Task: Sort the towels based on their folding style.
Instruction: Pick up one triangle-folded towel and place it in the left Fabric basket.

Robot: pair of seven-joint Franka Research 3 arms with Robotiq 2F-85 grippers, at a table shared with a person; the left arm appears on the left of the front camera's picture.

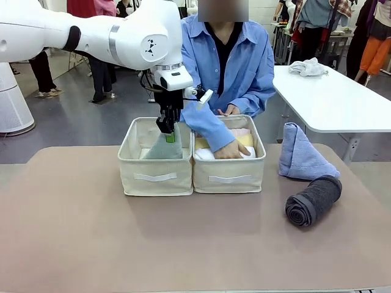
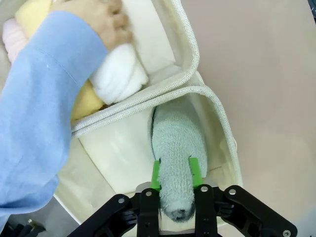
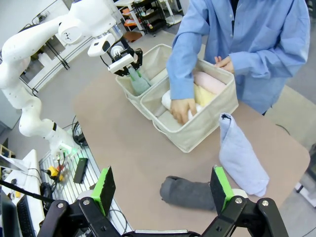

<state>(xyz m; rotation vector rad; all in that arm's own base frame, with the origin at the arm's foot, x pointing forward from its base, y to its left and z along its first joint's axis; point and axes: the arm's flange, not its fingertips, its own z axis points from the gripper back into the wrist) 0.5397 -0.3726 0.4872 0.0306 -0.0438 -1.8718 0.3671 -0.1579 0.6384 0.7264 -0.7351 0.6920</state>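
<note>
Over the left basket (image 1: pixel 156 177), left gripper (image 2: pixel 175 170) straddles the grey-green triangle fold (image 2: pixel 175 138).
Fold stands upright inside that basket, green pads flanking its tip; can't tell if they pinch it. Person's hand (image 1: pixel 232 149) presses white roll (image 2: pixel 118 76) in right basket (image 1: pixel 229 179), beside yellow roll (image 3: pixel 203 95) and pink roll (image 3: pixel 210 81). Right gripper (image 3: pixel 163 185) spread wide, empty, above table (image 1: pixel 91 232); light blue fold (image 1: pixel 302 155) and dark grey roll (image 1: pixel 313 200) lie outside the baskets.

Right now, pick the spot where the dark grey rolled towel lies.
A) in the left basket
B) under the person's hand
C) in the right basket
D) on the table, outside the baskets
D: the dark grey towel lies on the bare table beside the light blue towel, apart from the nearer basket.
</note>
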